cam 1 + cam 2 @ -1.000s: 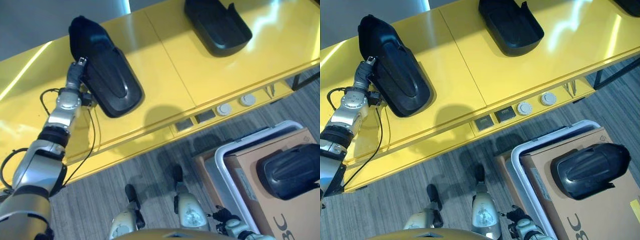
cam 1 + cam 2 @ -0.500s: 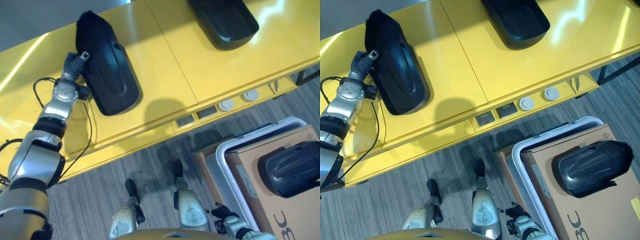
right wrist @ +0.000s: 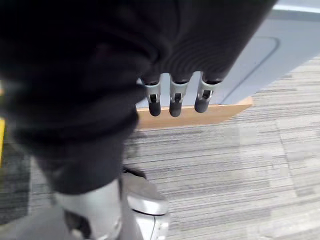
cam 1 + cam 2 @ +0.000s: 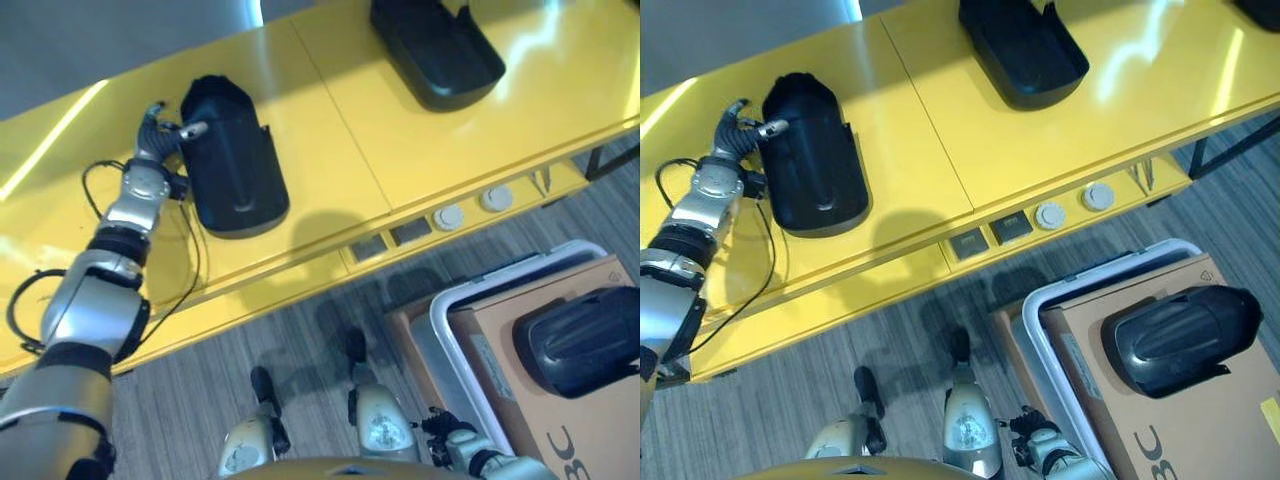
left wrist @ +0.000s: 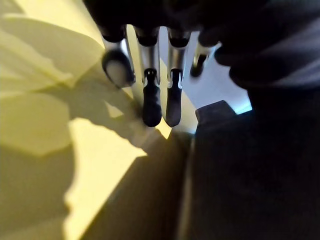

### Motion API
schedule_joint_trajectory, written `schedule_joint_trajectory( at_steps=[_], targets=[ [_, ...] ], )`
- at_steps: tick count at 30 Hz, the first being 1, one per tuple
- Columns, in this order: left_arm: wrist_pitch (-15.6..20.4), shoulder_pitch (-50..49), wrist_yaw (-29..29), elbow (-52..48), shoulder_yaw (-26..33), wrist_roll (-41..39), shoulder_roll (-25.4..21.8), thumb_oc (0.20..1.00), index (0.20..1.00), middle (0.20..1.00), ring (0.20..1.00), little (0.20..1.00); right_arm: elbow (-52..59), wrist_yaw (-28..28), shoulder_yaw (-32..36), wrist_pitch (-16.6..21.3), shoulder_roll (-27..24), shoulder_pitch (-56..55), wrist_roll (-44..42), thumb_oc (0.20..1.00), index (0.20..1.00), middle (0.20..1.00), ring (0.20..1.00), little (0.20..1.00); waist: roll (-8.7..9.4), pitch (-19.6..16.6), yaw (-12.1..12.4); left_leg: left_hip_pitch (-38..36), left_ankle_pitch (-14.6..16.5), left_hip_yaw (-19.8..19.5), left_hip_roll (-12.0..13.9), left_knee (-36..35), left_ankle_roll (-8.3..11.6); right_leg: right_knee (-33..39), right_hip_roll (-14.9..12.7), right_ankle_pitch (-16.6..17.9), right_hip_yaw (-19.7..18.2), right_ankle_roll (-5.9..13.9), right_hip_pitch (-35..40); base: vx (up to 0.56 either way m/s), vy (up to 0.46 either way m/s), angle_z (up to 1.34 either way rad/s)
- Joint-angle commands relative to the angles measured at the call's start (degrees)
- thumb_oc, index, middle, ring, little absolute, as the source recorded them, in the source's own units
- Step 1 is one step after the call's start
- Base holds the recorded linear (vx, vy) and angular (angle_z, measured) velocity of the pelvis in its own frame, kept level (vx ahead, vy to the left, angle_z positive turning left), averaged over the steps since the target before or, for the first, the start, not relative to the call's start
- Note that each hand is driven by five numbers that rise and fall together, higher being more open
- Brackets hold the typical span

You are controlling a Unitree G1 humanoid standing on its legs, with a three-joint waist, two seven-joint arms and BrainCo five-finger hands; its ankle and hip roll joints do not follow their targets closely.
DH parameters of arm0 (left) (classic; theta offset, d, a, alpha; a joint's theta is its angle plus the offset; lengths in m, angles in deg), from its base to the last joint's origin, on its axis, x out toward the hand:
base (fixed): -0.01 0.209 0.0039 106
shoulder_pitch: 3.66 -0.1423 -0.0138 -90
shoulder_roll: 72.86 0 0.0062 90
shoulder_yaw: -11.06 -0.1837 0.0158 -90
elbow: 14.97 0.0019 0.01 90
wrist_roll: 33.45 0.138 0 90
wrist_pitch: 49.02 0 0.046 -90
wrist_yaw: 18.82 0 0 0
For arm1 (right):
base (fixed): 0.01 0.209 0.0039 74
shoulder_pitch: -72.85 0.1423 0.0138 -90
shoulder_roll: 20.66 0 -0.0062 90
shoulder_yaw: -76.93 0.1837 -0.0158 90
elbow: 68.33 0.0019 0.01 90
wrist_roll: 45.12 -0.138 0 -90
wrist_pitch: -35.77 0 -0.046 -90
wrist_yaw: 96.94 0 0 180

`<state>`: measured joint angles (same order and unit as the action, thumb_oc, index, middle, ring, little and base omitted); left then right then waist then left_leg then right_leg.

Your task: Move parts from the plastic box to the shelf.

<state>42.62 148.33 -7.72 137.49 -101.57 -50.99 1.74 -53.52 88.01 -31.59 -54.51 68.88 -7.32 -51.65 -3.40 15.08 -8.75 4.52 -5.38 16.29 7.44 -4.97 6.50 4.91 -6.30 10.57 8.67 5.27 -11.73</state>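
Your left hand (image 4: 160, 128) rests beside the black part (image 4: 233, 160) on the yellow shelf (image 4: 330, 130), fingers straight and spread — thumb touching its edge. Your right hand (image 3: 175, 100) hangs relaxed near the floor. Another part (image 4: 580, 340) sits on cardboard (image 4: 540, 420) in the plastic box (image 4: 440, 310) — a third (image 4: 435, 45) lies farther along the shelf.

Bright overhead light. White glare streaks on the glossy yellow shelf (image 4: 330, 130) at its far left and upper right. A soft round shadow falls on the shelf near its front edge. Left wrist view: hard-edged shadows across the yellow surface, fingers (image 5: 151, 95) slightly blurred. Right wrist view: the dark cover is unfocused, carpet floor (image 3: 240, 165) evenly lit.
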Motion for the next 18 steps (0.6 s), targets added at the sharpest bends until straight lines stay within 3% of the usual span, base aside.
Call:
schedule_joint_trajectory(
  at_steps=[1,9,12,15,16,17,18],
  targets=[
    [0.35,3.80,0.47,4.65,-0.01,-2.12,2.03,1.000,1.000,1.000,1.000,1.000,-1.15,-1.91,-2.27,0.08,2.60,2.17,-0.19,1.000,1.000,1.000,1.000,1.000,-0.09,-0.74,0.74,-0.88,-1.77,-0.96,3.59,-0.03,2.42,0.09,-3.31,-2.91,0.52,5.37,4.04,0.05,-0.009,0.00],
    [1.10,1.89,0.79,-1.09,0.17,-3.92,1.09,1.000,1.000,1.000,1.000,1.000,-2.23,-2.63,-1.00,-1.12,2.18,2.37,0.97,1.000,1.000,1.000,1.000,1.000,-0.62,-5.95,2.62,-6.64,-0.16,-2.41,3.63,-0.03,2.19,0.09,-3.27,-5.43,3.23,5.00,11.66,0.06,-0.004,0.13],
    [1.07,-0.87,2.69,-7.45,0.72,1.23,-1.15,1.000,1.000,1.000,1.000,1.000,-2.63,-2.60,0.02,-1.24,2.00,1.90,2.29,1.000,1.000,1.000,1.000,1.000,-0.30,-8.50,4.04,-9.14,0.41,-3.02,3.54,-0.03,2.01,-0.19,-3.36,-6.49,4.59,4.94,14.85,0.03,0.016,0.18],
    [3.88,-17.29,4.89,-41.01,6.10,11.05,-3.89,1.000,1.000,1.000,1.000,1.000,-1.62,-2.26,2.69,-0.28,2.27,0.33,2.70,1.000,1.000,1.000,1.000,1.000,0.96,-9.35,5.56,-11.15,1.68,-3.90,3.32,-0.03,1.73,-0.45,-3.81,-7.46,5.82,5.03,17.80,0.02,0.015,0.22],
    [5.45,-23.15,3.98,-47.06,8.86,11.74,-4.39,1.000,1.000,1.000,1.000,1.000,-1.29,-2.45,2.94,-0.14,2.48,-0.50,3.04,1.000,1.000,1.000,1.000,1.000,1.26,-9.84,5.64,-11.31,1.79,-3.82,3.29,-0.03,1.69,-0.38,-3.91,-7.47,5.85,5.04,17.97,0.02,0.032,0.15],
    [7.06,-27.89,3.20,-51.09,10.94,10.79,-3.66,0.307,0.307,0.307,0.307,0.307,-1.31,-2.56,3.24,-0.06,2.72,-1.46,3.61,1.000,1.000,1.000,1.000,1.000,1.53,-10.19,5.67,-11.72,2.02,-3.59,3.33,-0.03,1.68,-0.34,-4.03,-7.49,5.88,5.06,18.32,0.02,0.038,0.10],
    [8.51,-31.48,1.48,-55.13,12.07,8.12,-2.22,0.200,0.200,0.200,0.200,0.200,-1.65,-2.75,3.53,-0.24,3.09,-2.20,4.40,1.000,1.000,1.000,1.000,1.000,1.83,-10.49,5.77,-11.99,2.28,-3.41,3.37,-0.03,1.62,-0.27,-4.18,-7.49,6.01,5.03,18.64,0.03,0.042,0.07]
  ],
)
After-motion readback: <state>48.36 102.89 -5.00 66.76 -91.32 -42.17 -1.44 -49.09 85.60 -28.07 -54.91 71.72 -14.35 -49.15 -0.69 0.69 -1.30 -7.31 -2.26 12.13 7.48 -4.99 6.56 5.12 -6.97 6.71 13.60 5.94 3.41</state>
